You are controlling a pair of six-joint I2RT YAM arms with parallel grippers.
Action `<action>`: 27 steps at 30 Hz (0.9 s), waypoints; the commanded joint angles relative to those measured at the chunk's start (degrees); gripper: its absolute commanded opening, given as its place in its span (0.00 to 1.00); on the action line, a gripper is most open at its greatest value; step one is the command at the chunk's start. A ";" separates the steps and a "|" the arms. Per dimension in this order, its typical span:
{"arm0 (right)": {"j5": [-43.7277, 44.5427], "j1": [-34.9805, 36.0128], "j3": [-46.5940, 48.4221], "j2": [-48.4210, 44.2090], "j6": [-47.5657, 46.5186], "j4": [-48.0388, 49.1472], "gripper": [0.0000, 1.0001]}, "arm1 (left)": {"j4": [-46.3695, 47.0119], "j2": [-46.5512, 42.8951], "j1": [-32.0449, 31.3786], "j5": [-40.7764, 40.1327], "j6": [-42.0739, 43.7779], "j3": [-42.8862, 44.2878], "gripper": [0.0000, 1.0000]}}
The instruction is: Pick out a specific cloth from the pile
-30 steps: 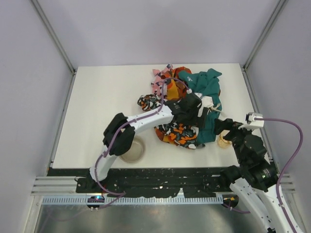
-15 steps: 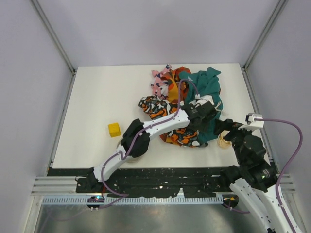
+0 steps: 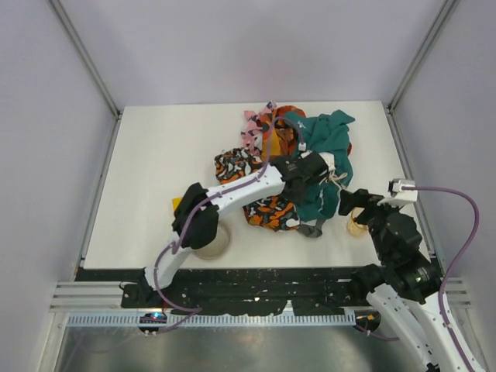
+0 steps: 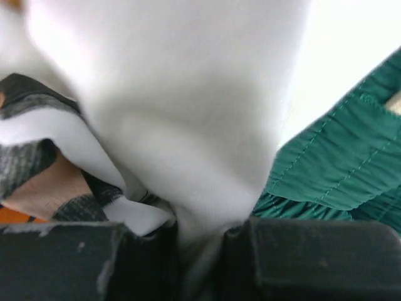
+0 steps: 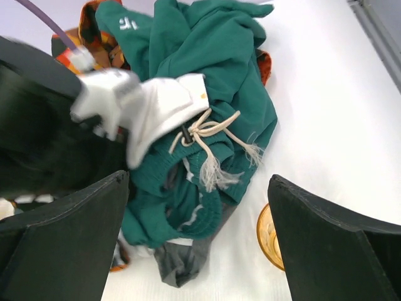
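The pile [image 3: 267, 167] of teal, pink, white and orange-black patterned cloths lies at the table's back right. The grey cloth [image 3: 311, 228] shows only as a corner sticking out from under the teal cloth [image 3: 325, 136] at the pile's near edge; in the right wrist view the grey cloth [image 5: 182, 263] lies below the teal folds. My left gripper [image 3: 319, 166] sits on top of the pile, shut on a fold of the white cloth [image 4: 188, 125]. That white cloth [image 5: 160, 106] bunches at its fingers. My right gripper [image 5: 197, 182] hovers open just right of the pile, holding nothing.
A metal bowl [image 3: 213, 242] sits under the left arm's elbow, with a yellow block [image 3: 177, 204] partly hidden beside it. An amber dish [image 5: 270, 235] lies on the table near the right gripper. Enclosure posts and walls stand around the table.
The left gripper reached onto the pile, closed on the white cloth and drew back slightly left; the pile shifted and the grey corner came into view. The right arm stayed put.
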 commanded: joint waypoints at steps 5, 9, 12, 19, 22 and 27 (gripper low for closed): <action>-17.78 -0.04 2.88 11.19 -2.03 -0.58 0.99 | 9.32 -24.50 8.32 0.49 7.81 -5.02 0.00; -32.27 0.22 -1.51 15.85 1.13 3.71 1.00 | 6.69 -22.84 10.52 0.67 9.48 2.62 0.00; -31.80 3.38 -3.19 21.64 1.93 3.21 0.93 | 4.93 -20.21 11.58 1.81 10.28 8.78 0.00; -16.84 11.12 -6.17 30.89 7.19 2.66 0.94 | 4.66 -19.32 15.09 1.90 9.67 11.79 0.00; -17.10 11.12 -8.80 34.75 10.35 5.57 0.93 | 5.54 -20.38 17.03 1.98 9.23 10.38 0.00; -16.48 11.21 -12.06 40.55 11.95 11.34 0.90 | 5.54 -20.47 17.73 2.77 8.88 9.85 0.00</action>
